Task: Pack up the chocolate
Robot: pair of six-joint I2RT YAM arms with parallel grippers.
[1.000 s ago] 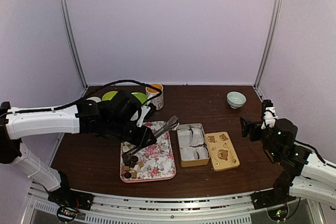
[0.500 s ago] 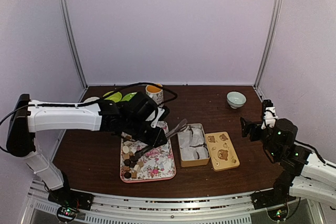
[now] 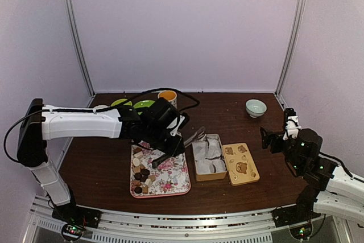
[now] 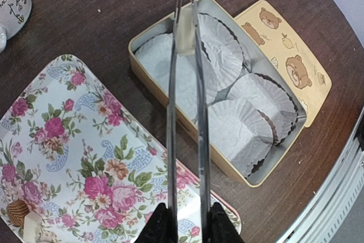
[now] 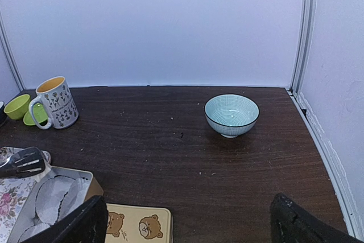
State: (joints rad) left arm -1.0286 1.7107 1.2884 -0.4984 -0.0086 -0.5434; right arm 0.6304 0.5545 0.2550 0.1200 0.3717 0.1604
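My left gripper [image 3: 166,143] [image 4: 182,227] is shut on long metal tongs [image 4: 170,112]. The tongs' tips pinch a pale cream chocolate piece [image 4: 185,38] above the open gold tin [image 3: 197,170] [image 4: 149,75], which is lined with white paper cups [image 4: 239,129]. More chocolate, dark round and pale blocky pieces [image 3: 141,174] [image 4: 20,214], lies at the near left end of the floral tray [image 3: 173,177] [image 4: 85,140]. My right gripper [image 3: 267,139] [image 5: 187,233] is open and empty, well right of the tin.
The tin's bear-printed lid [image 3: 241,163] [image 4: 287,55] lies right of the tin. A mug [image 3: 168,101] [image 5: 54,103] and green bowls [image 3: 133,104] stand at the back left. A teal bowl [image 3: 256,107] [image 5: 231,115] stands at the back right.
My left arm has swung right from the chocolate end of the tray, carrying the tongs until their tips are over the tin. The right arm has not moved.
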